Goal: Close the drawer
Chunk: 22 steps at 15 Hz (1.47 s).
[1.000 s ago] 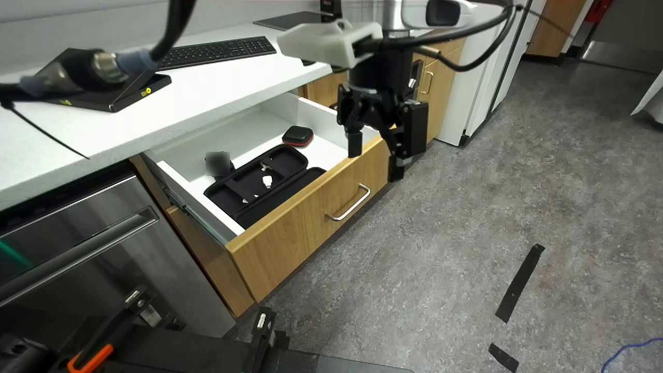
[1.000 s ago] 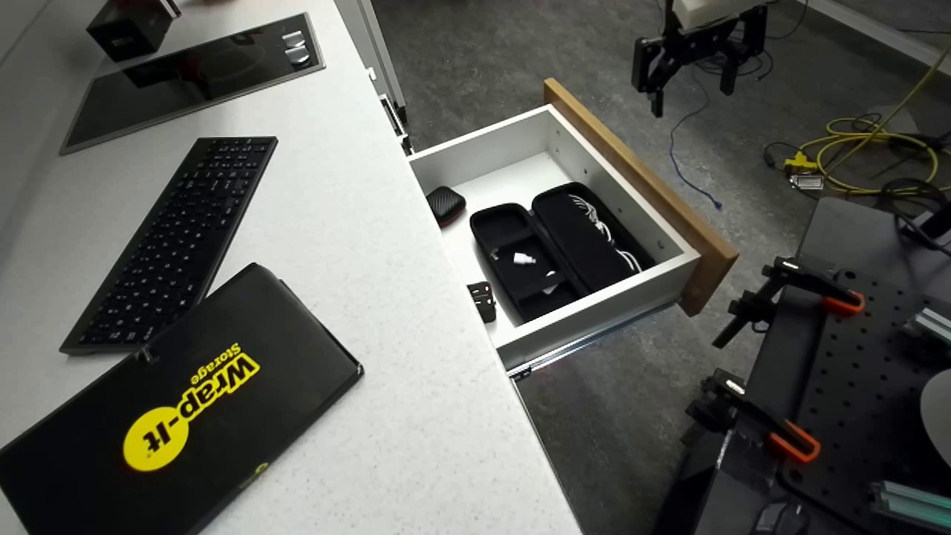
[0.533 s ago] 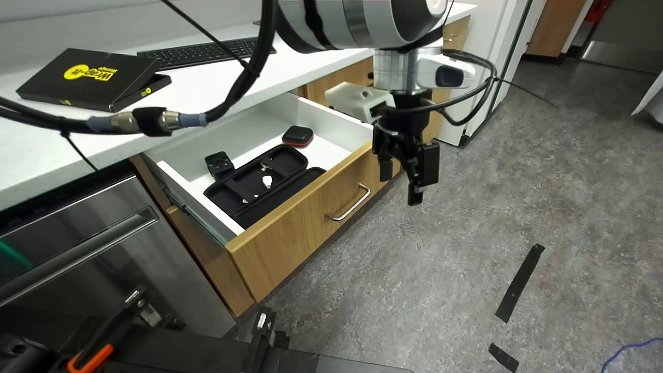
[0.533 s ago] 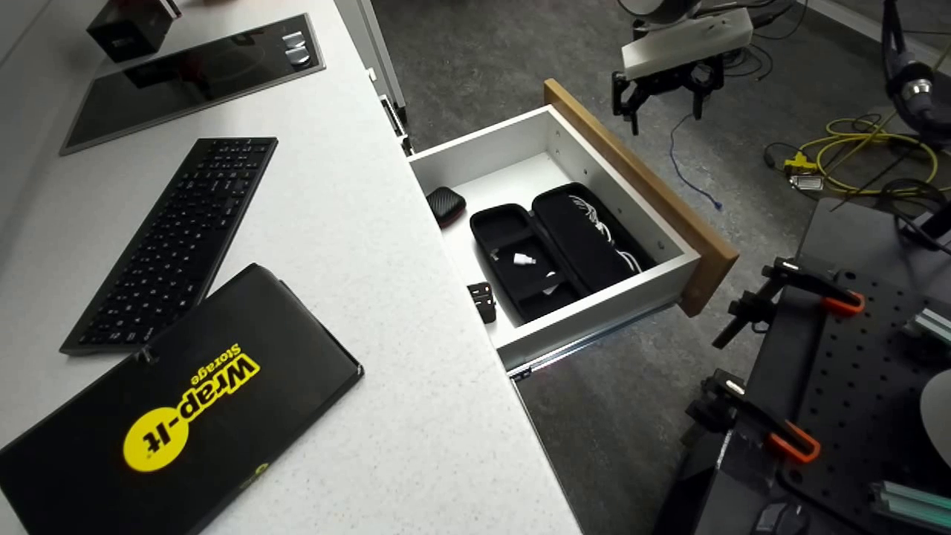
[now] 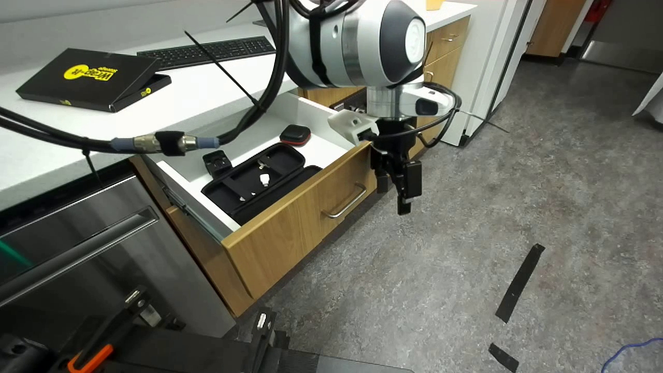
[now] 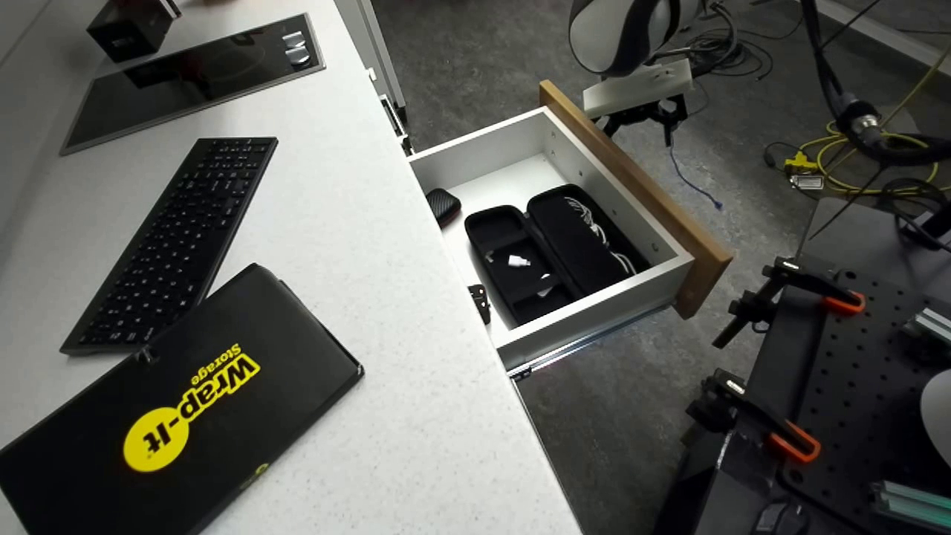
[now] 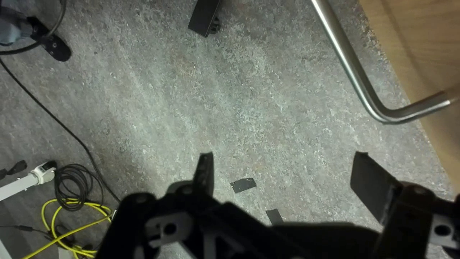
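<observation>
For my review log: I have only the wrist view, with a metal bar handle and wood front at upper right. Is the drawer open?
Observer: Yes, both exterior views show the drawer standing open.
Operator: Anything inside?
Observer: Among other items, a black case lies unfolded in it.
Operator: And higher up?
Observer: A keyboard lies on the white counter above.

- I'm working in a kitchen-like lab.
- My white bench (image 6: 401,312) is carrying a cooktop (image 6: 197,82) and keyboard (image 6: 174,241).
- A steel appliance (image 5: 150,254) is standing beneath.
- Clamps (image 6: 806,282) are edging a perforated plate (image 6: 854,379).
</observation>
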Motion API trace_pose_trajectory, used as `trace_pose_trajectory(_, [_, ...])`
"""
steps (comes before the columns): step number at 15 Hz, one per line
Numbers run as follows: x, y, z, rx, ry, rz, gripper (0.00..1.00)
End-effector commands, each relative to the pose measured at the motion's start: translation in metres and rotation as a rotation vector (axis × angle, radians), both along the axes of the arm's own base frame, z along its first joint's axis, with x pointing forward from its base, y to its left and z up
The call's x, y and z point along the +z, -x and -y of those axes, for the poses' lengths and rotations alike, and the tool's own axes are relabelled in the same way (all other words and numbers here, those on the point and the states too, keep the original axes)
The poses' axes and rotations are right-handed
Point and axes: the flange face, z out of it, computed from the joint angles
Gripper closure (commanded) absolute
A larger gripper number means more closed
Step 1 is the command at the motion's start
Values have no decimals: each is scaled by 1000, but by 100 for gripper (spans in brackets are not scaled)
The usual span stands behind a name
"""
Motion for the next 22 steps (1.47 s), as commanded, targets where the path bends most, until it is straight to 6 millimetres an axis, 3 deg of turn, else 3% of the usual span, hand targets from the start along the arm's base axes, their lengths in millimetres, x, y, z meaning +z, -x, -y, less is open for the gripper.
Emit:
trace_pose_trajectory(1, [-15, -28, -27, 7, -51, 4, 0])
trace_pose_trajectory(7, [-13, -70, -109, 131, -235, 23, 0])
trace_pose_trajectory(11, [10, -94, -156, 183, -319, 2, 0])
trace_pose_trajectory(12, [0, -81, -140, 158, -256, 14, 0])
trace_pose_trajectory(15, [9, -92, -160, 179, -286, 7, 0])
trace_pose_trajectory(19, [9, -92, -158, 181, -287, 7, 0])
trace_pose_trajectory(22, [-9, -100, -160, 168, -321, 7, 0])
